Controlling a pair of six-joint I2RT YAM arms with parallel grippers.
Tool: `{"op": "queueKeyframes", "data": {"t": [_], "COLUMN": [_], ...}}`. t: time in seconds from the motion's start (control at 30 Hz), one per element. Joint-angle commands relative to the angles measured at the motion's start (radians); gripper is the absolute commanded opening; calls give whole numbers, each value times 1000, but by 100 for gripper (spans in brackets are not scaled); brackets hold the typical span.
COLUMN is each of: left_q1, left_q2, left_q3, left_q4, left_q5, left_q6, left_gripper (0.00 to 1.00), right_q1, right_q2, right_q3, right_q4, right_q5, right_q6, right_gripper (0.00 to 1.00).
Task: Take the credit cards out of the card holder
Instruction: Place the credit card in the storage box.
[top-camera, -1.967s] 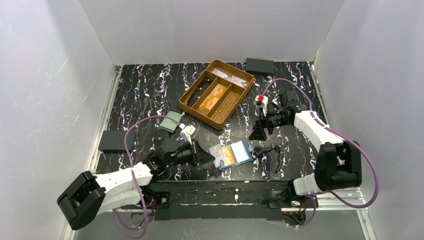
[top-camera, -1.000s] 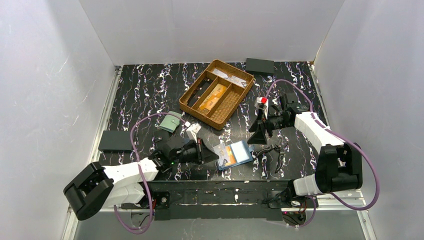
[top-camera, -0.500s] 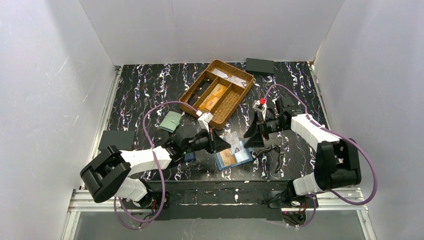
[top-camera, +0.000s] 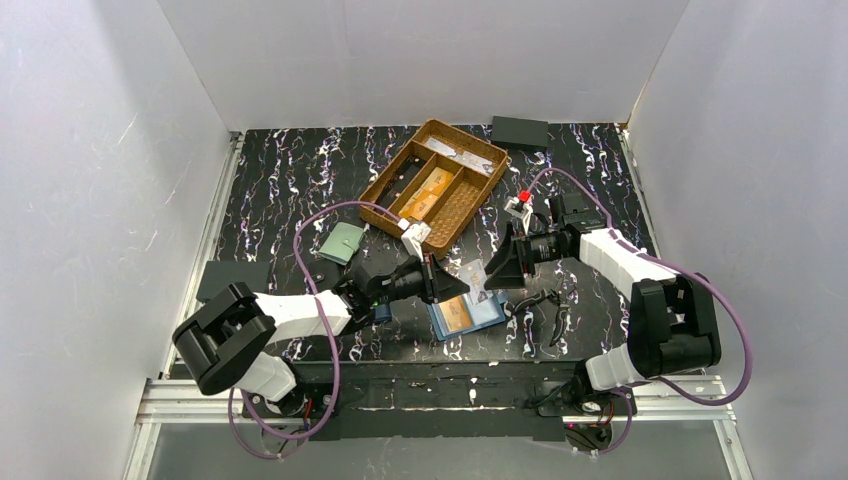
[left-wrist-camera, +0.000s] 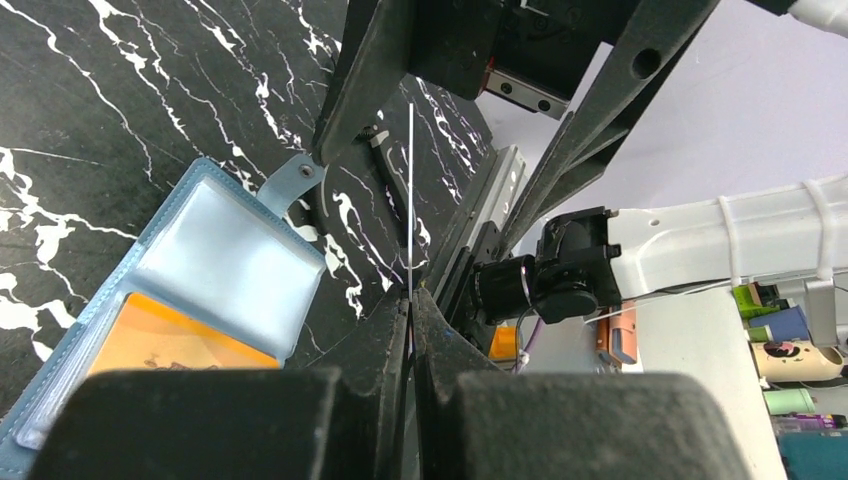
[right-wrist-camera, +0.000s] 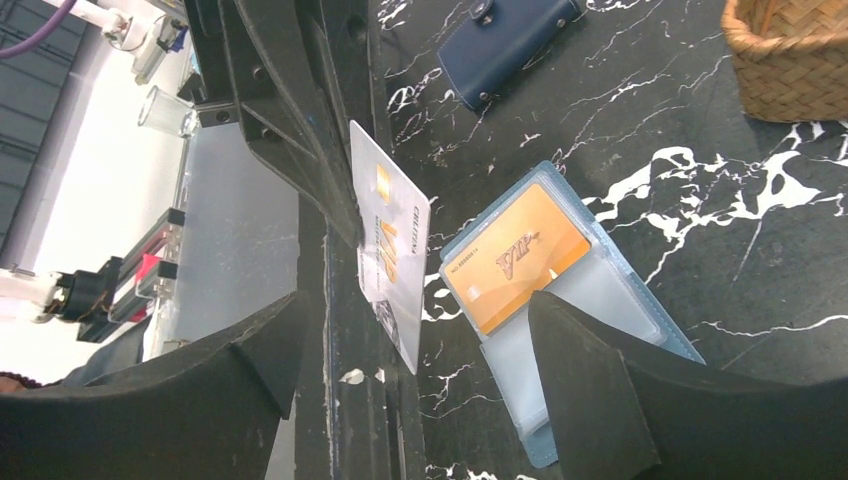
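While pinched edgewise by left gripper (left-wrist-camera: 410, 300), amid wide-open right gripper (right-wrist-camera: 420, 300): credit card (right-wrist-camera: 393, 255), liable to twist loose at handover.

left end effector (left-wrist-camera: 410, 298) pinched, right end effector (right-wrist-camera: 415, 305) splayed

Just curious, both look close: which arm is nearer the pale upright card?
Left. The left fingers pinch the card; the right fingers stand open on either side of it.

The left hand (top-camera: 462, 283), pinching a pale flat card (top-camera: 474, 273), holds it between the right hand's (top-camera: 492, 274) spread fingers, blocking the way down to the open steel-blue folding card holder (top-camera: 488, 310). A brown woven basket (top-camera: 474, 205) stands close behind; the black marbled surface (top-camera: 290, 180) far left offers room.
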Motion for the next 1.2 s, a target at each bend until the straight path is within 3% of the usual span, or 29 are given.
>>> {"op": "queueKeyframes", "data": {"t": [0.0, 0.1, 0.23, 0.27, 0.3, 0.37, 0.47, 0.6, 0.67, 0.87, 1.03, 1.17], "left_q1": [-6, -6, -6, -7, -7, -7, -4, 53, 118, 367, 458, 481], "left_q2": [10, 21, 23, 20, 15, -6, -86, -274, -377, -510, -398, -310], "left_q3": [37, 41, 36, 31, 28, 10, -30, -32, -19, 102, 285, 375], "left_q4": [62, 74, 83, 83, 83, 82, 40, -206, -339, -674, -886, -960], "left_q5": [-2, -4, -24, -33, -45, -78, -161, -204, -185, -53, -34, -30], "left_q6": [-6, -11, -10, -9, -10, -15, -3, 85, 114, 217, 385, 463], "left_gripper": [0, 0, 0, 5, 11, 25, 47, 78, 97, 98, 98, 98], "right_q1": [15, 22, 22, 22, 22, 21, 18, 9, -12, -41, -41, -41], "right_q2": [11, 20, 33, 32, 32, 24, 14, 73, 129, 359, 630, 790], "right_q3": [-12, -10, 0, 3, 6, 18, 94, 336, 485, 931, 1283, 1489], "right_q4": [43, 57, 61, 60, 60, 36, -150, -457, -522, -508, -469, -424], "right_q5": [-65, -96, -125, -123, -118, -101, -11, 192, 302, 536, 658, 694], "right_q6": [43, 58, 61, 61, 61, 34, -146, -399, -429, -322, -218, -150], "right_gripper": [84, 65, 21, 8, 2, 1, 1, 1, 1, 1, 1, 1]}}
